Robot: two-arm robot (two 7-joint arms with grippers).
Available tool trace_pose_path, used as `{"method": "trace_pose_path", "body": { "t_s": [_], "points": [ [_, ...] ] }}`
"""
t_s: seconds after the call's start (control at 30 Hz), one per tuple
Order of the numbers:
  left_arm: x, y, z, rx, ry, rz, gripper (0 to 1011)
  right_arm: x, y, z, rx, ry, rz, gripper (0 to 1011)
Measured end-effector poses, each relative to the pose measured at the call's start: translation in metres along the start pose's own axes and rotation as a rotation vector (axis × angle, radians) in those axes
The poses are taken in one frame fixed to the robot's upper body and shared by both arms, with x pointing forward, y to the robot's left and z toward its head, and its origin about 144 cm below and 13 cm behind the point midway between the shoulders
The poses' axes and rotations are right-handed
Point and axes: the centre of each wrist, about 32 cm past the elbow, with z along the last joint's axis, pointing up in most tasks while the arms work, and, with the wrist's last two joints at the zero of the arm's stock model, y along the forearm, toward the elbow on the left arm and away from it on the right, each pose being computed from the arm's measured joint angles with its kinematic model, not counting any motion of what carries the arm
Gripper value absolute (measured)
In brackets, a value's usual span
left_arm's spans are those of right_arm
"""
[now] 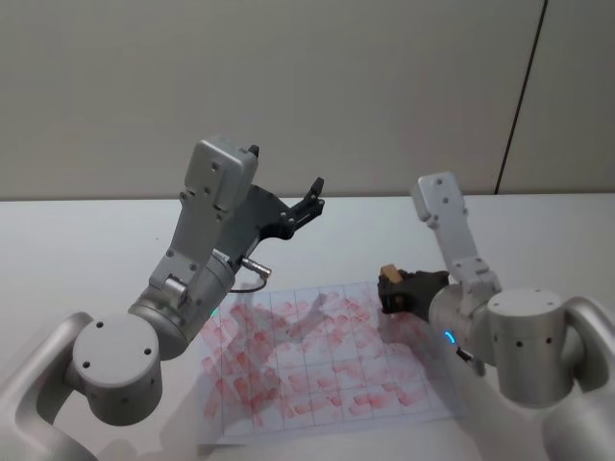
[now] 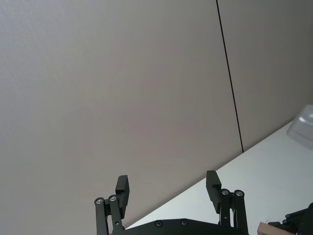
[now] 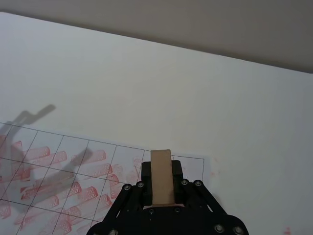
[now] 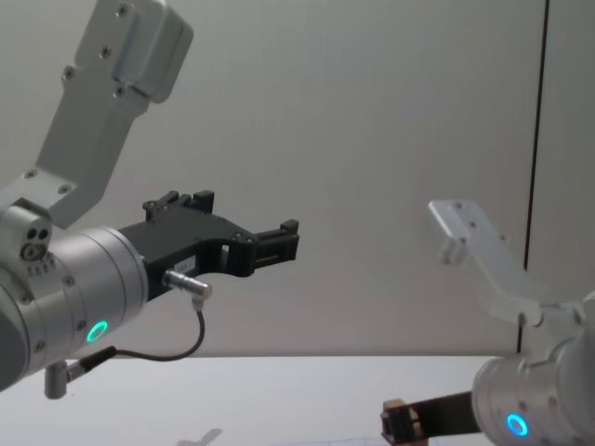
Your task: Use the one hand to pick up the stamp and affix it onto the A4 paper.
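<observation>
Stamp (image 3: 161, 177) first: the small wooden block stands upright, clamped between the two black fingers of the right gripper (image 1: 394, 291), its pale top poking up above them. It is at the far right corner of the A4 paper (image 1: 327, 379), right by the sheet's right edge and low to it. From where I stand I cannot tell whether its base is pressed on the sheet or hangs just above it, since the fingers hide the underside. The paper lies flat on the white table (image 1: 77, 240), ruled into a grid, and most of its cells already carry smudgy red prints. The cells at the far right corner, just beside the stamp, look paler and nearly bare. So the pick-up is plainly done. What remains, as I judge it, is to press the block squarely down into one of those bare cells and lift it away clean, with the sheet staying put. A thin sheet like that could drag or lift with the stamp if it sticks. The left gripper (image 2: 167, 188) takes no part: it is held high over the far left side of the sheet, well apart from the stamp, fingers spread with nothing between them, pointing towards the plain wall (image 1: 384, 77) behind the table.
</observation>
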Motion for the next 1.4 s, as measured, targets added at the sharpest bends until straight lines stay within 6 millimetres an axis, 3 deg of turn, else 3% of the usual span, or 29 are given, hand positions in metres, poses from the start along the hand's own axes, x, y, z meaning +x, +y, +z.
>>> {"method": "trace_pose_path", "body": {
  "t_s": [0.73, 1.4],
  "points": [
    [0.0, 0.0, 0.0, 0.0, 0.0, 0.0, 1001, -0.006, 0.027, -0.006, -0.028, -0.021, 0.019, 219],
    [0.0, 0.0, 0.0, 0.0, 0.0, 0.0, 1001, -0.01, 0.026, -0.006, -0.018, -0.013, 0.038, 219]
  ]
}}
